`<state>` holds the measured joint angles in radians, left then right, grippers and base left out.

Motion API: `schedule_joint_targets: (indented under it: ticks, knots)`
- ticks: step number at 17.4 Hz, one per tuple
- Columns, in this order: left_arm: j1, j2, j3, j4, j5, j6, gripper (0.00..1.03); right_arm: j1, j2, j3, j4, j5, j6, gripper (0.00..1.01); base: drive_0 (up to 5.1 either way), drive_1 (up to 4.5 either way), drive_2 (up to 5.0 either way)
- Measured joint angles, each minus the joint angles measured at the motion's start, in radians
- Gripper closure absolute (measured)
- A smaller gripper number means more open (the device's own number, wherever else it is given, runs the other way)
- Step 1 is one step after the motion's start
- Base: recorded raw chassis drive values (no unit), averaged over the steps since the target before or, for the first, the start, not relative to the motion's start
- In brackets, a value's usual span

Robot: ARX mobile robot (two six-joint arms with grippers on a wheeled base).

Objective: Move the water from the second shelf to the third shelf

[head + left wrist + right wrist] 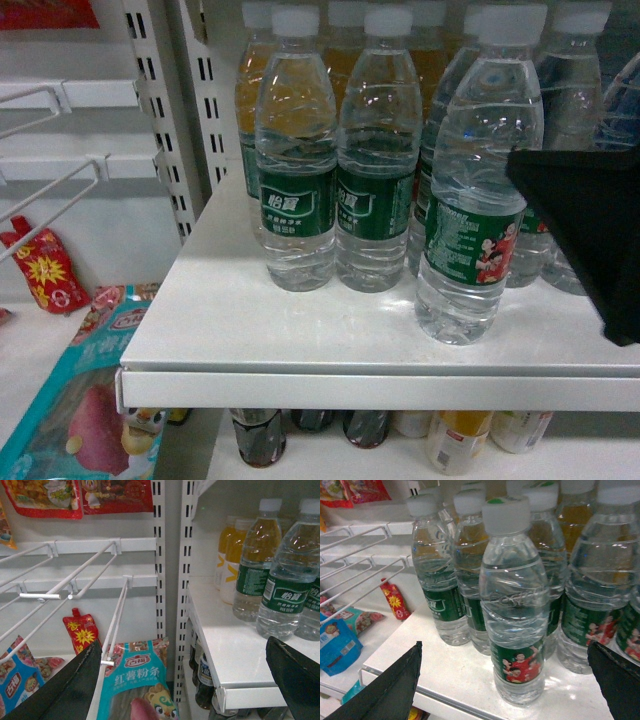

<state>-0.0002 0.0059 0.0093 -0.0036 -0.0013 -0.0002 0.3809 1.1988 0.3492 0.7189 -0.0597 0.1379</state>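
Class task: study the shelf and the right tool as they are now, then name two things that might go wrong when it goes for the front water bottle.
1. The water bottle stands near the shelf edge; an off-centre push might tip it off.
2. Neighbouring bottles stand close behind it, so a finger of the open right tool may knock them.

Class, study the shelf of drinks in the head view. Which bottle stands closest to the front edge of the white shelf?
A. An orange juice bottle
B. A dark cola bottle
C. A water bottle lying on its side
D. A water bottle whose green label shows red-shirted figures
D: the water bottle with red-shirted figures stands upright ahead of the row, nearest the shelf edge; the orange juice bottles sit behind.
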Motion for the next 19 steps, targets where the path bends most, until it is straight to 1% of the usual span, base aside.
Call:
schedule_joint_targets:
  ticks: [3, 4, 5, 6, 7, 8, 9, 10, 11, 12, 13, 16, 19]
  knots:
    - [0.0, 0.0, 0.0, 0.0, 0.0, 0.0, 0.05, -0.066, -0.206, -0.058, -0.128, -0.019, 0.001, 0.03, 0.0, 0.0, 0.0]
    - [0.0, 0.0, 0.0, 0.0, 0.0, 0.0, 0.05, -0.084, -0.269, -0.076, -0.143, -0.01, -0.002, 0.04, 0.0, 0.0, 0.0]
    - [0.0, 0.0, 0.0, 0.0, 0.0, 0.0, 0.05, -0.076, -0.323, -0.111, -0.097, 0.152, -0.047, 0.14, 0.0, 0.0, 0.0]
    - [0.0, 0.0, 0.0, 0.0, 0.0, 0.0, 0.05, -0.116, -0.417, -0.151, -0.163, 0.258, -0.09, 0.27, 0.0, 0.0, 0.0]
    - [0.0, 0.0, 0.0, 0.0, -0.001, 0.0, 0.05, -0.175, -0.497, -0.181, -0.231, 0.266, -0.107, 0.38, 0.0, 0.0, 0.0]
    - [0.0, 0.0, 0.0, 0.0, 0.0, 0.0, 0.05, -0.22, -0.591, -0.2, -0.301, 0.237, -0.115, 0.51, 0.0, 0.0, 0.0]
    - [0.0, 0.0, 0.0, 0.0, 0.001, 0.0, 0.05, -0.251, -0.666, -0.206, -0.356, 0.193, -0.122, 0.62, 0.0, 0.0, 0.0]
    - [0.0, 0.0, 0.0, 0.0, 0.001, 0.0, 0.05, -0.303, -0.737, -0.213, -0.393, 0.129, -0.129, 0.75, 0.0, 0.0, 0.0]
    - [0.0, 0.0, 0.0, 0.0, 0.001, 0.0, 0.05, -0.377, -0.772, -0.226, -0.397, 0.071, -0.131, 0.88, 0.0, 0.0, 0.0]
    - [0.0, 0.0, 0.0, 0.0, 0.001, 0.0, 0.05, -0.388, -0.788, -0.243, -0.412, 0.073, -0.133, 1.0, 0.0, 0.0, 0.0]
    - [0.0, 0.0, 0.0, 0.0, 0.001, 0.0, 0.05, -0.384, -0.808, -0.261, -0.426, 0.059, -0.135, 0.99, 0.0, 0.0, 0.0]
    - [0.0, 0.0, 0.0, 0.0, 0.001, 0.0, 0.05, -0.381, -0.895, -0.295, -0.469, 0.06, -0.135, 0.99, 0.0, 0.0, 0.0]
    - [0.0, 0.0, 0.0, 0.0, 0.001, 0.0, 0.05, -0.381, -0.911, -0.303, -0.483, 0.06, -0.135, 0.99, 0.0, 0.0, 0.0]
